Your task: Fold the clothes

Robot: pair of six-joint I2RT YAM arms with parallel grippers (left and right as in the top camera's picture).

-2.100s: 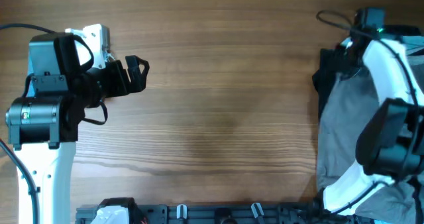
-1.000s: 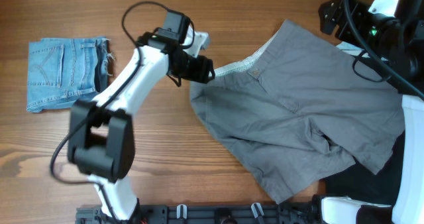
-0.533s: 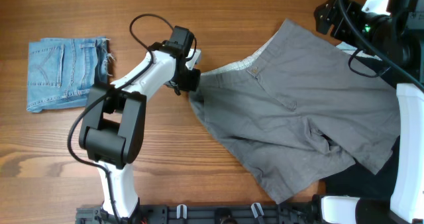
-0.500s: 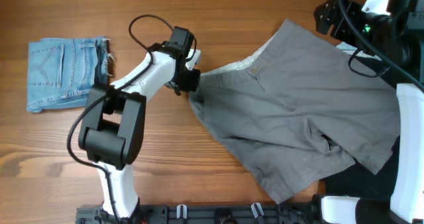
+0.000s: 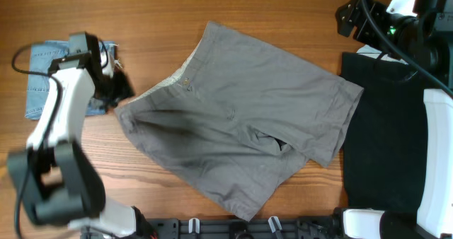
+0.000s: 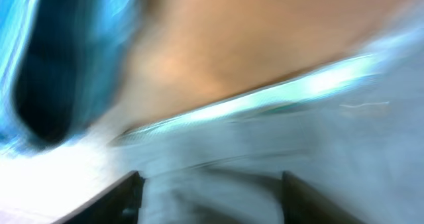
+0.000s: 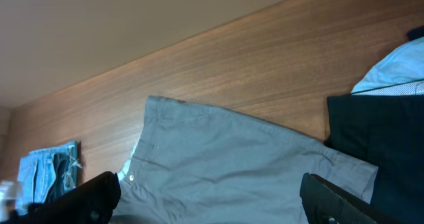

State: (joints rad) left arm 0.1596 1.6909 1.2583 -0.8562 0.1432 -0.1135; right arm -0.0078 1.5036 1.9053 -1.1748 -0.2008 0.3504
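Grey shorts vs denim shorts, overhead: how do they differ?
Grey shorts are plain grey and much larger; denim shorts are light blue, small. Grey shorts lie spread out, wrinkled, mid-table; denim shorts sit compact at the left edge. Both lie on the wooden table.

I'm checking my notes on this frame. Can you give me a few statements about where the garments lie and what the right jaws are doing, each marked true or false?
1. The grey shorts lie spread out on the table. True.
2. The denim shorts lie on top of the grey shorts. False: they lie on the table to the left of them, partly hidden by the left arm.
3. The black garment lies to the right of the grey shorts. True.
4. The right jaws grip the grey shorts. False: they stand open with nothing between them, up by the table's far right corner.
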